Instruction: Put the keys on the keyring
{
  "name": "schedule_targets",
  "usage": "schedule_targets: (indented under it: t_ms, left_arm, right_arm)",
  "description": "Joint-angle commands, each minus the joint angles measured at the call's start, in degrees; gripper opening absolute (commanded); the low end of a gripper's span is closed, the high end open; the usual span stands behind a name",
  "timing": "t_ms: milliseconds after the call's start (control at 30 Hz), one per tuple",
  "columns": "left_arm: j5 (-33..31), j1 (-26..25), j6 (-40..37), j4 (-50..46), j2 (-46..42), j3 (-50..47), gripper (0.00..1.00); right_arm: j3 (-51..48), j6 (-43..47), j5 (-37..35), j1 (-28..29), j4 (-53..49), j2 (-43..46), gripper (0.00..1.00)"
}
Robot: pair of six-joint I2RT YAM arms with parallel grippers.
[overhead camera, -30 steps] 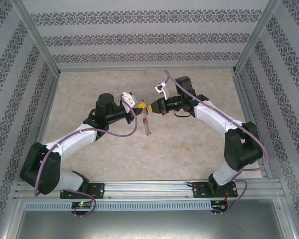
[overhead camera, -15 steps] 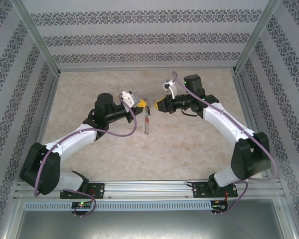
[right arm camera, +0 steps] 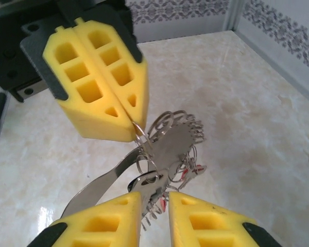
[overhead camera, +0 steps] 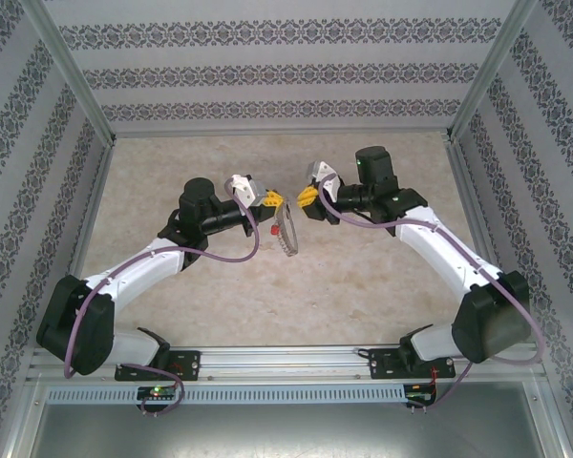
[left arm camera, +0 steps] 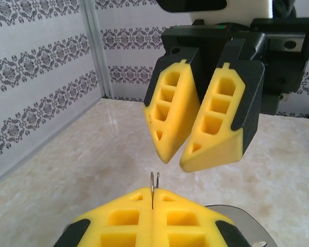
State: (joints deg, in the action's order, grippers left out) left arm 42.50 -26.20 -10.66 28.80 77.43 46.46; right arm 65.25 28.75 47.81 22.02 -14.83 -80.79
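Overhead, the left arm [overhead camera: 143,262] stretches from its base up toward the middle of the table [overhead camera: 363,296], wrist turned to the right. The left gripper [overhead camera: 270,200] is clamped together on the thin wire of the keyring [overhead camera: 286,235], which hangs from its fingertips above the tabletop. The right arm [overhead camera: 439,243] bends in from the other side, elbow out. The right gripper [overhead camera: 308,196] faces the left one, near it but not touching, its fingers a little apart and clear of the wire. From the right wrist, the ring's loops bunch under the left fingertips [right arm camera: 121,126], with a flat metal blade [right arm camera: 100,184] and red-headed keys [right arm camera: 188,174] dangling. A purple cable [overhead camera: 239,255] loops under the left wrist.
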Motion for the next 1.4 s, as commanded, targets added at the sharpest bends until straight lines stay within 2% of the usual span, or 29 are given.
schedule_targets:
  t_ms: [0,300,500,1000,1367]
  left_arm:
    - [3.18,-0.6,0.9,3.89,-1.01,1.16,0.0]
    - [5.53,-0.54,0.21,3.12,0.06,2.48,0.0]
    - [5.72,-0.54,0.15,3.27,0.96,3.26,0.0]
    - [5.42,-0.55,-0.54,1.98,0.36,2.85,0.0]
    - [5.64,-0.58,-0.73,1.23,-0.44,2.72,0.0]
  right_arm:
    - [3.04,9.34,5.56,0.51,-0.26,-1.85,0.2]
    - [5.67,10.98,9.42,0.84,-1.62,-3.93,0.2]
    - [5.91,11.18,12.28,1.03,-3.24,-4.34,0.28]
    - [5.23,11.41,12.95,0.49,-5.81,-4.04,0.35]
    - [4.95,11.59,12.09,0.52,-6.88,-3.87,0.33]
